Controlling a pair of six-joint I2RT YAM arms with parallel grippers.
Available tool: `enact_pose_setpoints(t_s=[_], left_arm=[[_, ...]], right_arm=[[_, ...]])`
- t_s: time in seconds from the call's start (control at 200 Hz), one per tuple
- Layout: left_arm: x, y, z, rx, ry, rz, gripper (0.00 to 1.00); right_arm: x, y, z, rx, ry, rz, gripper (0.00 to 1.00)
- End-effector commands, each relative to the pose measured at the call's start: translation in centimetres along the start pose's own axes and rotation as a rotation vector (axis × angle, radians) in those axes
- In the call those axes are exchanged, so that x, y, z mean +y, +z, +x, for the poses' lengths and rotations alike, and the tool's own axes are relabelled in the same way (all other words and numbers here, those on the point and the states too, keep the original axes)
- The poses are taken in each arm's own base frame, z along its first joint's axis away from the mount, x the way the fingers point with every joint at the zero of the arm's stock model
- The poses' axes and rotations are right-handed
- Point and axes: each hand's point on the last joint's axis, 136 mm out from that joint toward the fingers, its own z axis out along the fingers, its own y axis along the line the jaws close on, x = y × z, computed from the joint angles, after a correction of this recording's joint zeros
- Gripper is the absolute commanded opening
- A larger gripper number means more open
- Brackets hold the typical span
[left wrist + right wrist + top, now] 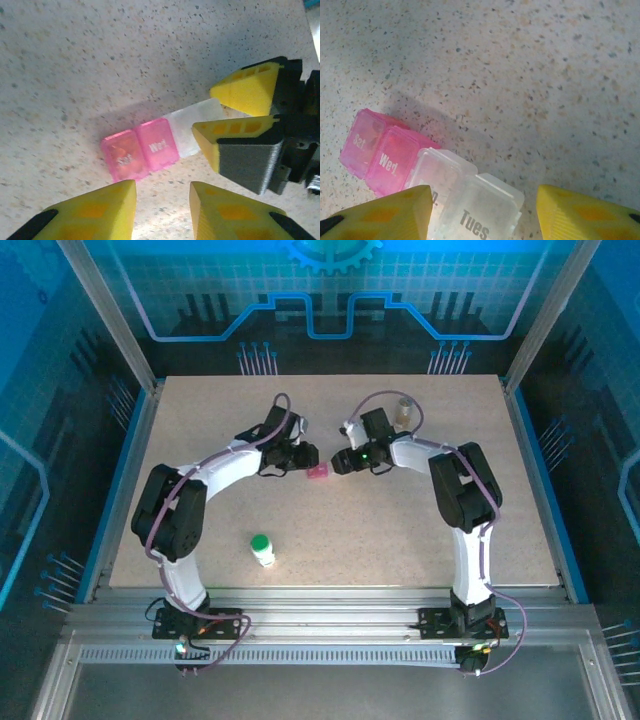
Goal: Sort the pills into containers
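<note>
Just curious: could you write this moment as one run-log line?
pill organizer mid-table | left gripper open, empty, at its pink end | right gripper straddles its clear end, grip unclear | green-capped bottle upright, apart

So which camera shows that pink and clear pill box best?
The right wrist view: the pill box is close, with Sat, Wed and Tues readable on it. The left wrist view also shows it near, but with its clear end partly covered. From the top camera it is just a small pink speck.
</note>
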Motion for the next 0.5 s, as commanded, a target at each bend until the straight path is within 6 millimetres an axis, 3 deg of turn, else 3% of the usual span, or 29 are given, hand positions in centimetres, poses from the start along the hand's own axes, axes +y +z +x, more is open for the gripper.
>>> enact_pose_setpoints(t_s=[0.0,0.135,0.295,0.37,0.495], left_arm=[[-0.9,-1.3,-2.1,-0.069,0.208,0.019,0.39],[-1.4,-0.9,-2.3,-0.107,0.450,0.038,0.46],[-1.5,0.3,-1.7,-0.168,0.752,0.054,0.62],[-1.3,0.9,-1.7,-0.178,0.840,0.043,0.65],[-1.5,2.1,0.0,-0.081,0.977,0.104,0.65]], right_arm=[[0.7,-0.3,0.3,0.054,-0.114,-0.054,0.58],[-0.5,-1.2,-1.2,0.075,-0.136,0.024,0.62],[-0.4,-5.0,-4.1,-0.092,0.115,0.008,0.64],[-1.1,-6.1,-3.9,-0.164,0.285,0.006,0.62],[-1.0,-5.5,-2.7,-0.205,0.402,-0.054,0.58]])
